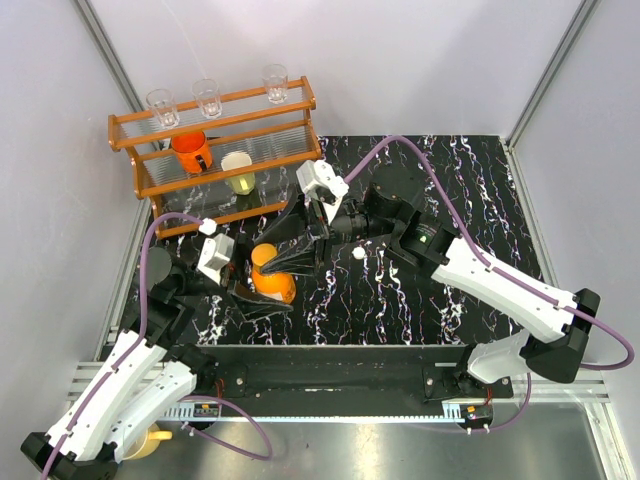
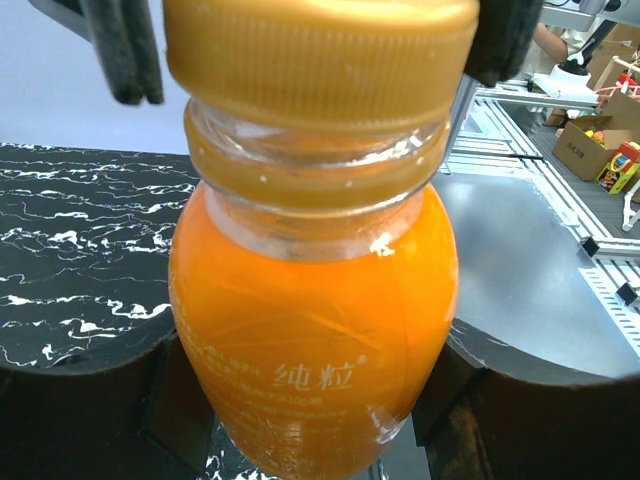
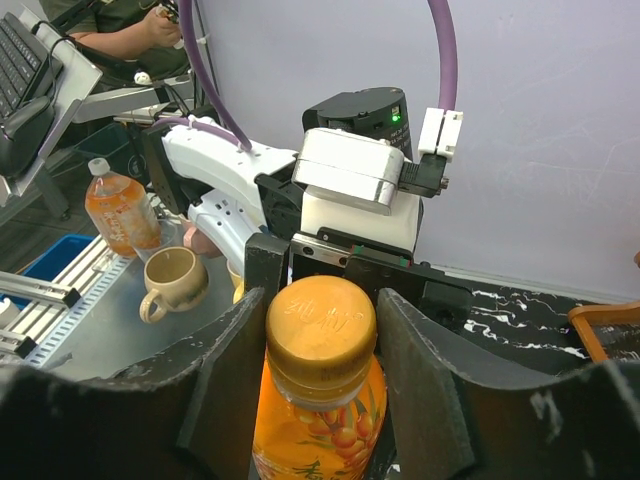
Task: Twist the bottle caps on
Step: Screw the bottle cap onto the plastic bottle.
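**Orange bottle braced low, cap sitting between the other jaws**

Filling the left wrist view, the orange bottle [image 2: 310, 330] is held upright above the table [image 1: 450, 180], its long axis running straight up. The left gripper [image 1: 268, 290] is clamping the bottle's belly from the left. Its fingers are pressing both flanks low down, so the body is being braced against turning.

On the neck the orange cap [image 3: 320, 325] is sitting, with clear neck showing under its skirt. I judge it is not wound fully home.

The right gripper [image 3: 322, 315] is stretching across from the right and straddling that cap, one finger lying close on each side. Whether the fingers are actually biting or standing just off, I cannot tell.

The next move is turning on one relation. The cap is lying directly between the right-hand fingers, above the left's hold, and the twist is having to run about the upright axis.

Further right, the white-topped cap [image 1: 358, 254] is lying loose on the table, apart from both arms.
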Robot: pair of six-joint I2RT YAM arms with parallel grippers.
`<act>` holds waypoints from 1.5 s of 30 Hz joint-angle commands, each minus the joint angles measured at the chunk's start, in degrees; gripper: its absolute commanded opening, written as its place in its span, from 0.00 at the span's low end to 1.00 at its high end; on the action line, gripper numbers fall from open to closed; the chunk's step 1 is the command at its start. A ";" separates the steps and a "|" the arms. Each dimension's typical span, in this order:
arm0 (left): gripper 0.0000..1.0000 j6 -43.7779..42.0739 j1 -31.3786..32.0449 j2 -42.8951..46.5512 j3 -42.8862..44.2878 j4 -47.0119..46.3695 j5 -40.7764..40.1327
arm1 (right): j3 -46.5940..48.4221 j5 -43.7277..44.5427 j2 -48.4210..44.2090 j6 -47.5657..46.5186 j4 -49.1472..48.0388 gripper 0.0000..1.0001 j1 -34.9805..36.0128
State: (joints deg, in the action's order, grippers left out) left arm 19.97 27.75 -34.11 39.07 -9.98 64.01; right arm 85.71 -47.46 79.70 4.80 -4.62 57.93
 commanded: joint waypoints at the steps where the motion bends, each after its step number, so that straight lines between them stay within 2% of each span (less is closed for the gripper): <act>1: 0.18 0.16 -0.33 0.45 0.31 -2.50 -0.99 | 3.05 0.79 0.72 -0.23 -0.12 0.55 0.34; 17: 0.18 -0.63 -0.33 0.53 0.31 -1.98 -0.99 | 6.84 0.44 2.48 5.31 2.69 0.53 -0.98; 19: 0.18 -0.63 -0.41 0.62 0.22 -1.89 -0.99 | 6.14 0.53 2.04 5.57 2.51 0.58 -0.98; 20: 0.18 -0.63 -0.33 0.62 0.22 -1.89 -0.99 | 5.96 0.96 1.78 5.83 2.43 0.67 -0.98; 23: 0.18 -0.72 -0.41 0.71 0.13 -1.89 -1.08 | 3.94 2.63 0.11 6.54 0.41 0.80 -0.98; 24: 0.18 -0.72 -0.41 0.71 0.13 -1.89 -1.17 | 2.46 2.90 -0.42 6.89 -0.55 0.89 -0.98; 27: 0.18 -0.72 -0.41 0.71 0.04 -1.98 -1.08 | 1.56 3.25 -1.92 7.51 -2.76 0.94 -1.15; 33: 0.18 -0.72 -0.59 0.62 0.31 -1.89 -1.17 | 1.39 1.76 -1.22 7.68 -2.85 0.90 -1.33; 37: 0.18 -0.72 -0.68 0.62 0.31 -1.71 -1.25 | 0.69 1.32 -1.21 6.02 -3.11 0.81 -1.33; 45: 0.18 -0.81 -0.68 0.45 0.22 -1.80 -1.43 | -1.42 1.58 -1.83 3.82 -3.81 0.78 -1.24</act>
State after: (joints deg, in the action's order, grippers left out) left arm 19.92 27.42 -34.11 38.85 -9.93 63.72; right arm 84.90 -45.69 79.96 10.33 -5.34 57.14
